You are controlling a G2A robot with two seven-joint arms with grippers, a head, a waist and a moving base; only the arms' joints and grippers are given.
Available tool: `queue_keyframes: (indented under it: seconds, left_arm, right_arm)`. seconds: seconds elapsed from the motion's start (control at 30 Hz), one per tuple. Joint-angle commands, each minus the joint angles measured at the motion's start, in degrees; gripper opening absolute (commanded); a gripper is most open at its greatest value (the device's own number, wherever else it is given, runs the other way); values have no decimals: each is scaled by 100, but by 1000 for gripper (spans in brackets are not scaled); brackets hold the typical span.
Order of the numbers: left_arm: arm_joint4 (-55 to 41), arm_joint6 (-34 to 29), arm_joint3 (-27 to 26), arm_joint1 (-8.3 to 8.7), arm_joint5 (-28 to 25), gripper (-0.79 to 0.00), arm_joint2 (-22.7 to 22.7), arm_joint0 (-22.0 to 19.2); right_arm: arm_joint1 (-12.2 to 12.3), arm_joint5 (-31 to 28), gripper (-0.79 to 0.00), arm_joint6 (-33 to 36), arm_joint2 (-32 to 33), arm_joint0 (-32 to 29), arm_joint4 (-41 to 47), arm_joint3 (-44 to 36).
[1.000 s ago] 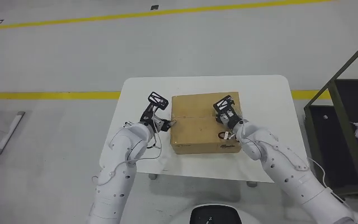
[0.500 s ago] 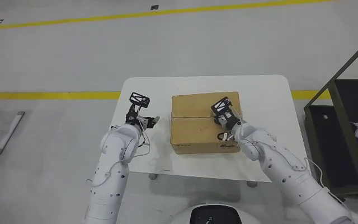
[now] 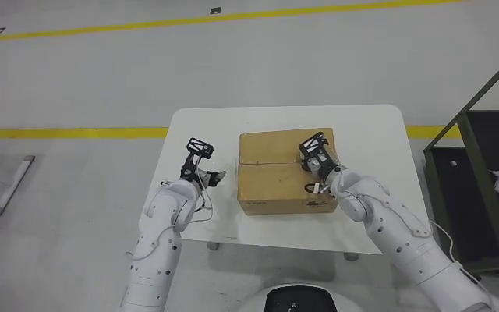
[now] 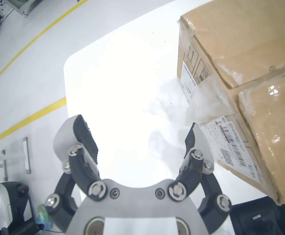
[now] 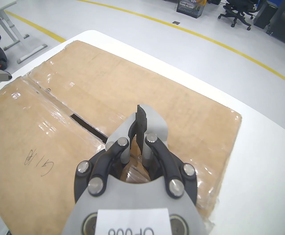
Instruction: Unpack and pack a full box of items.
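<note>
Your left gripper is spread wide, with its ribbed pads facing each other across bare table. From the top view the left gripper hangs over the table near the box's end on that arm's side, apart from the cardboard. That end wall carries a white label close beside one finger. Wrinkled clear tape runs up the wall to the top.

Your right gripper has its fingers pressed together, and you cannot tell whether anything is caught between them. It sits low over the box's top, at the seam where the two flaps meet. In the top view the right gripper is over the box's end on its own arm's side. Just left of the fingers a dark slit shows in the seam under shiny tape. A pen scribble marks the nearer flap.

The box lies flat and closed about the middle of the white table, with its seam running from one arm to the other. Around the table you have grey floor with a yellow line, a dark rack on the right arm's side, and office chairs far behind.
</note>
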Motion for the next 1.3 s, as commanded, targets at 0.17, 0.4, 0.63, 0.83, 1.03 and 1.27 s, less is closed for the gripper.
queue_keyframes:
  seconds: [0.17,0.4,0.63,0.83,1.03,1.27]
  left_arm:
    - [-87,336,661,-33,-476,0,295,-140]
    - [-332,951,1292,-104,-560,0,498,-421]
    - [-882,1262,1684,-167,-529,0,517,-640]
    - [-1007,1562,1694,-187,-294,0,486,-697]
    - [-1193,1718,1456,-171,-203,0,349,-614]
    - [-1402,1747,1208,-155,-277,0,254,-558]
  right_arm:
    - [-11,-44,-785,52,70,-21,-8,5]
    - [-35,-77,-785,104,101,-12,-19,-38]
    - [-50,-85,-785,104,149,-47,-25,-36]
    - [-55,-102,-785,118,226,-76,-2,-33]
    - [-66,-112,-785,137,277,-68,-5,-24]
    - [-86,-115,-785,152,294,-62,-32,-41]
